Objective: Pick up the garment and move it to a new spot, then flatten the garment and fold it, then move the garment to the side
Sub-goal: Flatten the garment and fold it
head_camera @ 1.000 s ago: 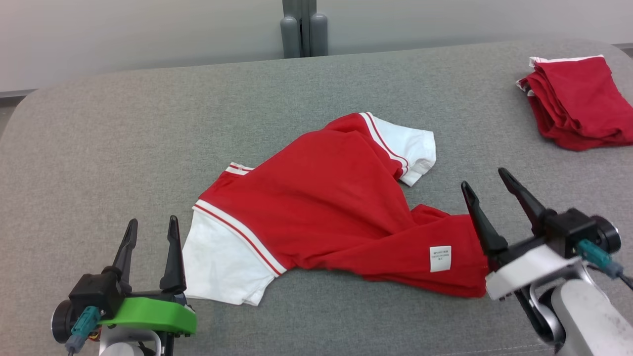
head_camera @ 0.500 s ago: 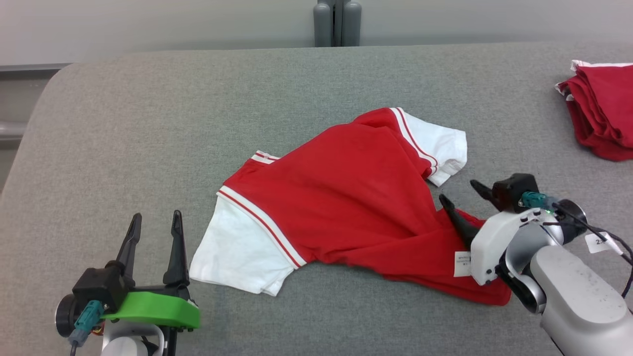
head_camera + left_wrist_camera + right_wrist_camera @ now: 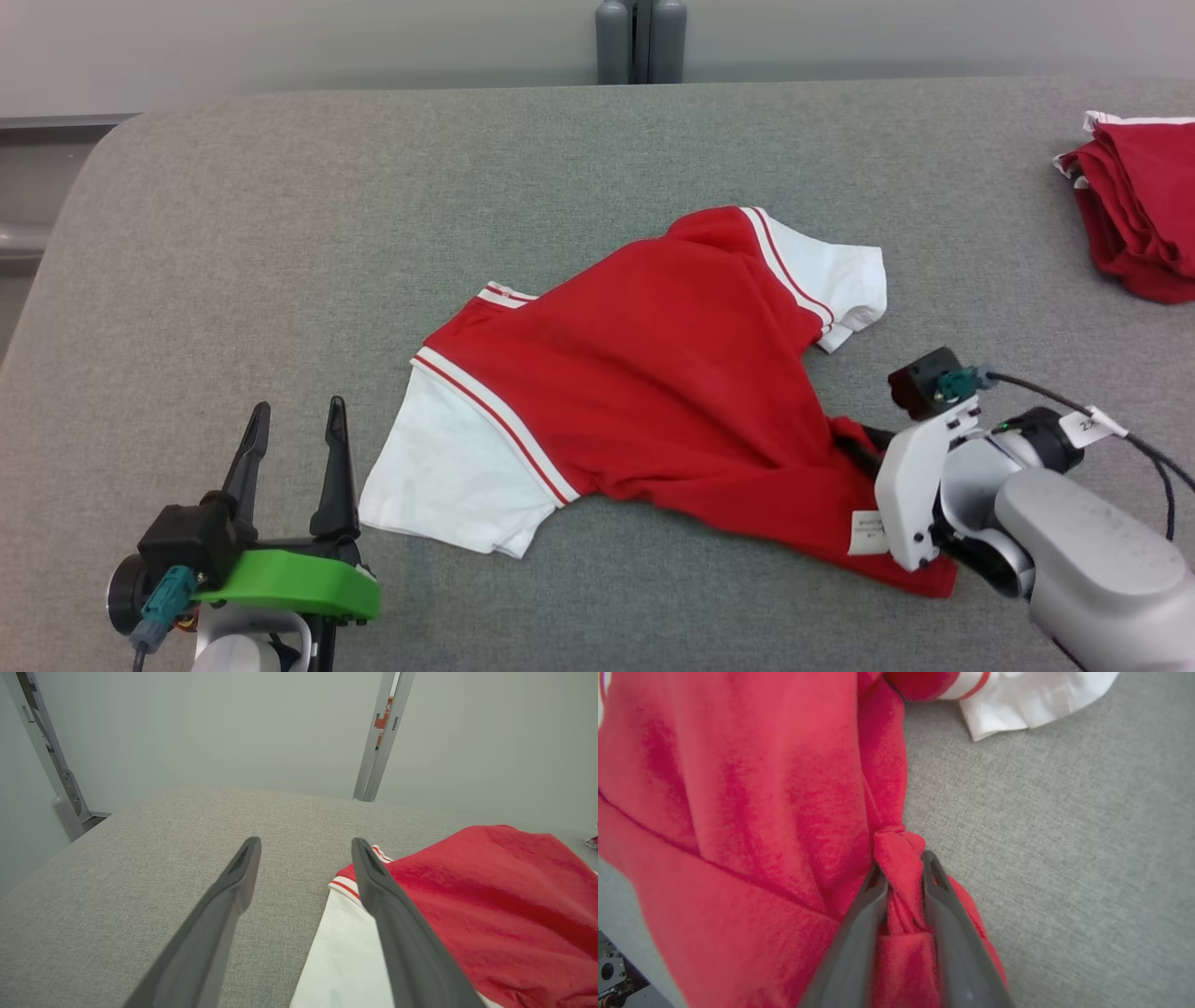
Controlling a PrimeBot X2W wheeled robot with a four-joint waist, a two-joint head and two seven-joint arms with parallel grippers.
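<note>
Grey table; right claw pinches garment, perhaps its hem.

Entry: right gripper. A second ago it was raised, jaws wide, over the lower edge of the red shirt with white striped sleeves. It is now tipped down into the cloth, jaws drawn in around a bunched fold of red fabric.
</note>
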